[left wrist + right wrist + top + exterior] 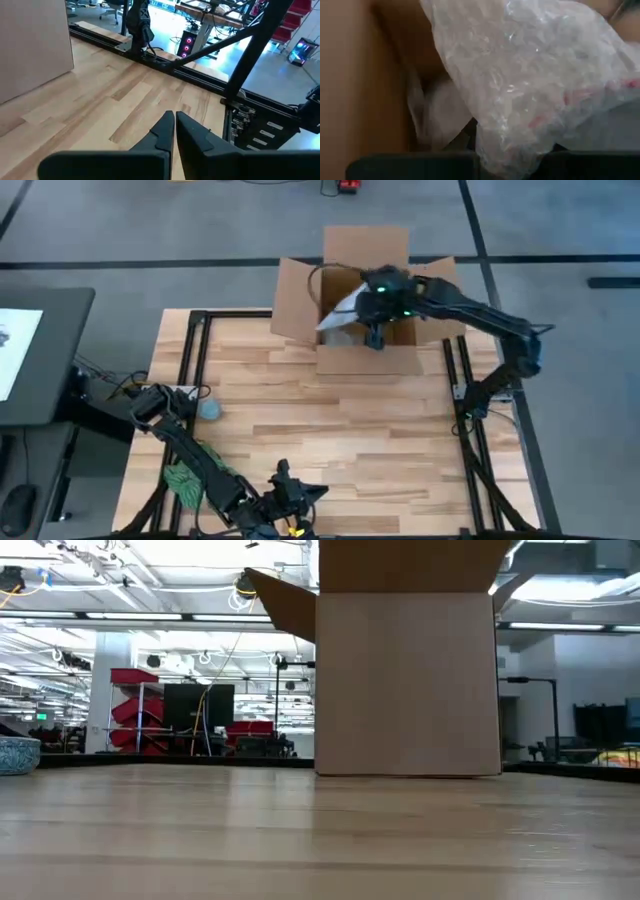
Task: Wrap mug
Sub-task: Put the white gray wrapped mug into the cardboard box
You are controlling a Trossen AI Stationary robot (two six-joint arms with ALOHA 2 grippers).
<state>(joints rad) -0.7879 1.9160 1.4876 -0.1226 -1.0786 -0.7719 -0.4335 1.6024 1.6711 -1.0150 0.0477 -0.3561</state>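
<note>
Two arms noted: right gripper [374,338] inside the cardboard box [365,355], fingers pinching bubble wrap [530,85], presumably for cushioning; left gripper [174,131] idles, fingers together.

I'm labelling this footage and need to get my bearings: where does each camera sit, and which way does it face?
High: overhead, looking down on the table, both arms, the cardboard box.
Low: table height, facing the box; no arm shows.
Left wrist: looks past the shut left pincer across the wood.
Right wrist: inside the box, right pincer in bubble wrap.
The high, low and left wrist views share the box.
</note>
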